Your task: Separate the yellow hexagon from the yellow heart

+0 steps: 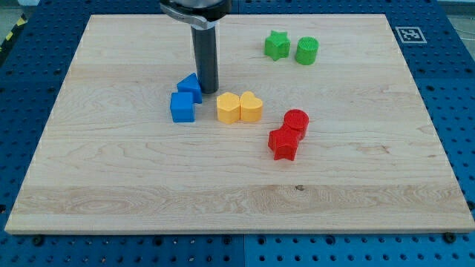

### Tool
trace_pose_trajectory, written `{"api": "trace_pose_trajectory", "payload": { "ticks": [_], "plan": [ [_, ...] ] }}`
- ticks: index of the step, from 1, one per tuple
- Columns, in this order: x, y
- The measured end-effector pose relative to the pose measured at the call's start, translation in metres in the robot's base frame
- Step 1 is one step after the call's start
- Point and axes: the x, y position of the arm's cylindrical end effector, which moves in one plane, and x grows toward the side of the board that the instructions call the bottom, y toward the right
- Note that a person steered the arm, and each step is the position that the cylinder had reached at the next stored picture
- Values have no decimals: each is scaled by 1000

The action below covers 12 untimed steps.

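Nothing looks done yet: the yellow hexagon [228,107] touches the yellow heart [251,107] on its view-left side, mid-worktop [111,185], while my tip [207,90], a bare rod with no fingers, stands just up-left of the hexagon, beside a blue block [190,87].

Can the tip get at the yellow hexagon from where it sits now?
Probably yes. My tip sits just up-left of the yellow hexagon, bare board between them. The blue blocks lie to the tip's left, off that path. The yellow heart touches the hexagon's far side.
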Motion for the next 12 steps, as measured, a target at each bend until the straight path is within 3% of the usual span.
{"api": "trace_pose_trajectory", "payload": {
  "ticks": [7,10,12],
  "plan": [
    [38,62],
    [60,39],
    [83,57]
  ]
}}
